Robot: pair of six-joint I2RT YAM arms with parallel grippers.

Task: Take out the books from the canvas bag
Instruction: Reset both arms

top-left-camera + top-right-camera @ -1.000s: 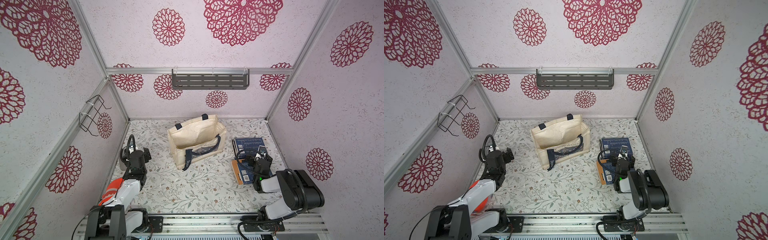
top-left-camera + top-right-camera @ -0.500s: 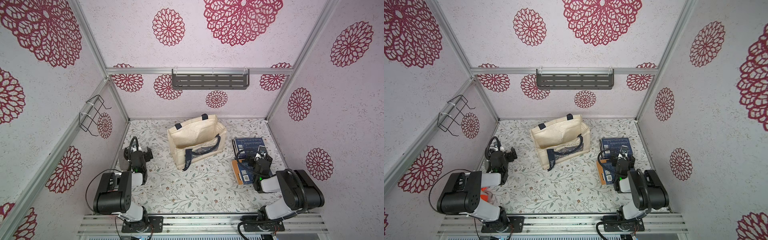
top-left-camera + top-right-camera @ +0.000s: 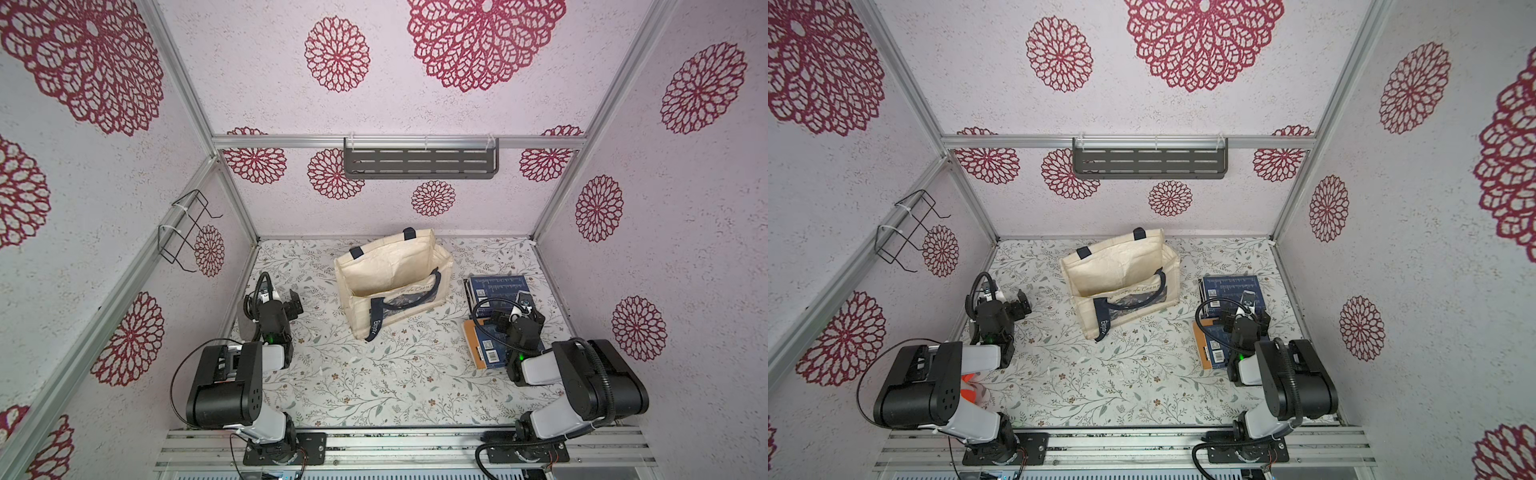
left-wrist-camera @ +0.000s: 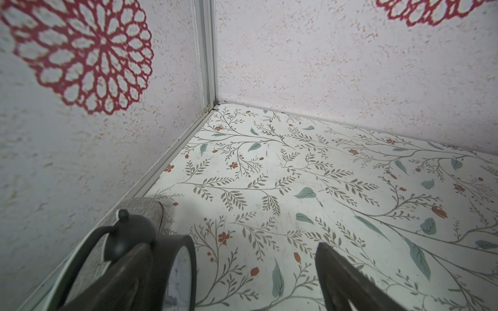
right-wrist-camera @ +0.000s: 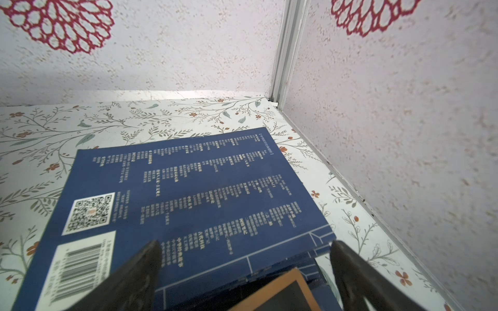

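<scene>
In both top views the cream canvas bag with navy straps (image 3: 386, 270) (image 3: 1117, 270) sits mid-counter (image 3: 374, 374). The thin dark-blue books (image 3: 498, 286) lie stacked beside it, out of the bag, under the right tool (image 3: 521, 305).

Left wrist view: the left tool (image 4: 237, 250) gapes wide, holding nothing.

Right wrist view: the right tool (image 5: 245, 245) is spread wide over the top book's barcode back, gripping nothing.

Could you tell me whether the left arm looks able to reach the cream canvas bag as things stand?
Probably yes: the open left claw is beside the cream canvas bag with navy straps, and only bare floral tabletop lies between them.
</scene>
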